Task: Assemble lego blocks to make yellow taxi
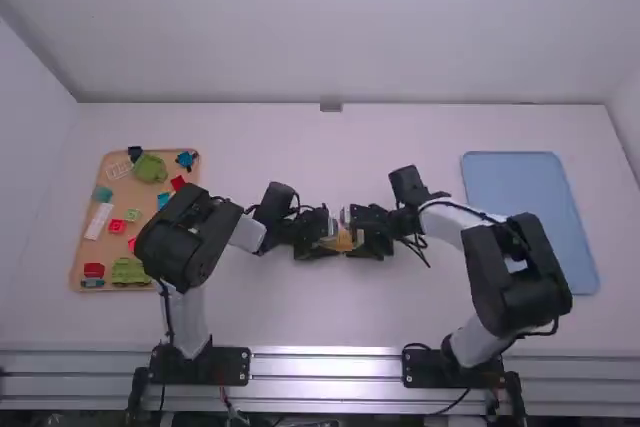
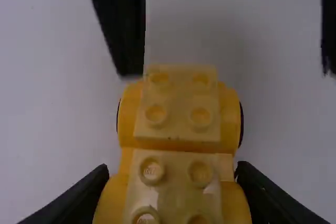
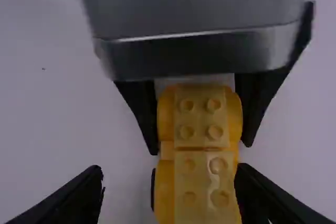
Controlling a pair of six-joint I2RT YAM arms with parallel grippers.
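Where the yellow car showed studs and bulging sides, my left gripper grasped it; my right gripper gaped opposite.

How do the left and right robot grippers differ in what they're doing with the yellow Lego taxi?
The left gripper is closed on one end of the yellow Lego taxi; the right gripper is open around the other end. The left has a finger against each side, while the right leaves a gap on one side. Both are black.

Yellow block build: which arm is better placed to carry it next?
Left, probably: the left tool grips the build from both sides, while the right tool stands open.
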